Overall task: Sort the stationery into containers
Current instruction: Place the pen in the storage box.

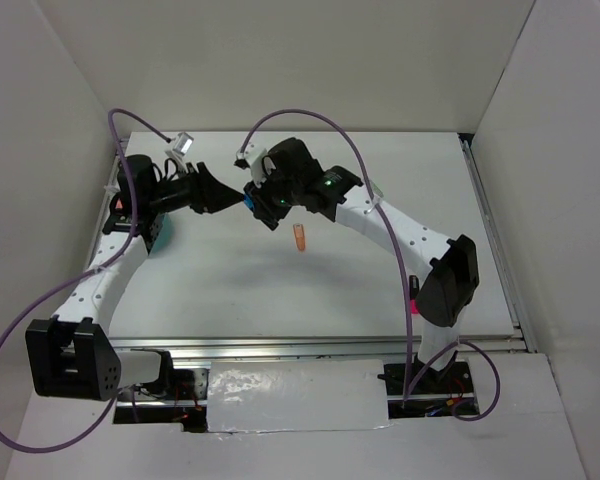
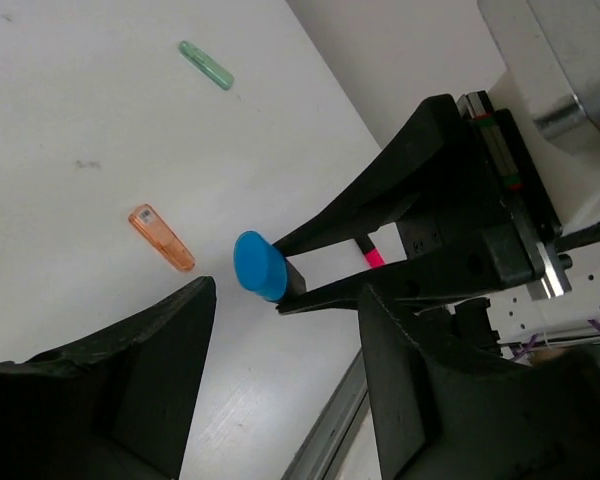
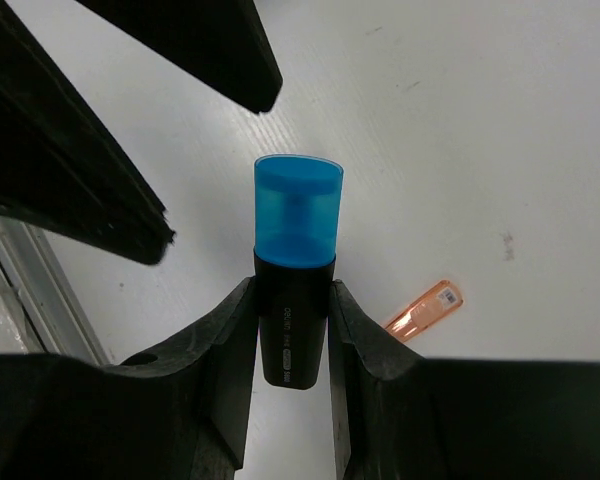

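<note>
Right hand (image 3: 292, 295): clamped on the black barrel of the blue-capped marker (image 3: 297, 212), with the cap projecting past the fingertips. Left hand (image 2: 286, 290): spread wide, holding nothing, facing the cap (its dark fingers fill the upper left of the right wrist view). An orange highlighter (image 3: 423, 310) lies on the table (image 3: 500, 120) at lower right. A green pen (image 2: 205, 64) lies at top centre of the left wrist view. The teal tub (image 1: 161, 236) sits at left in the top view, mostly covered by the left arm.
</note>
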{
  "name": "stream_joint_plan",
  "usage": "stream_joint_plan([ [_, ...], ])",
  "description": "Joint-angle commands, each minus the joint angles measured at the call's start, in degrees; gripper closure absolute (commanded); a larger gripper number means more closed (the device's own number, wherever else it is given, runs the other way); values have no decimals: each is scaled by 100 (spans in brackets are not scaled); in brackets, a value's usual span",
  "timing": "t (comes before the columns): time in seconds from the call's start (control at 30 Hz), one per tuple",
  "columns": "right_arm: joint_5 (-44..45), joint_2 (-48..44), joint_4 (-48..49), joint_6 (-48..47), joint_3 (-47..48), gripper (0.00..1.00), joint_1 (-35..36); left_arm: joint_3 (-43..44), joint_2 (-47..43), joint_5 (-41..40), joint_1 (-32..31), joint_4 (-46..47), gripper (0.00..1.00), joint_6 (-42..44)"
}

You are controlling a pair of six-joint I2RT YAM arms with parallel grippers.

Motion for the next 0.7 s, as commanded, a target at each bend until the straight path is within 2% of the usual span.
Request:
stream_joint_plan([
  [0.0, 383, -56, 371, -186, 299, 100, 144, 67, 85, 41, -94, 65, 30, -208],
  [0.27, 621, -161, 608, -415, 247, 100, 434, 225, 314, -73, -182, -356, 43, 21],
  [0.37, 656, -153, 626, -468, 247, 100, 495, 252, 332, 14, -165, -331, 54, 47],
  [0.43, 674, -153, 678, -459, 238, 100, 504, 260, 323, 32, -156, -313, 66, 82],
  [0.47, 682, -161, 688, -450, 247, 100, 513, 261, 323, 41, -138, -339, 76, 91],
  [0.5, 709, -153, 688, -450, 255, 90, 530, 261, 288, 102, -104, -339, 81, 108],
  [0.57, 822, -135, 661, -415, 282, 80, 504, 269, 244, 172, 63, -400, 94, 152],
  [0.6, 867, -135, 618, -389, 273, 64, 496, 287, 200, 138, 334, -410, 98, 248],
  [0.67, 911, -196, 539, -214, 203, 48, 321, 453, 130, -2, 634, -986, 100, 564],
])
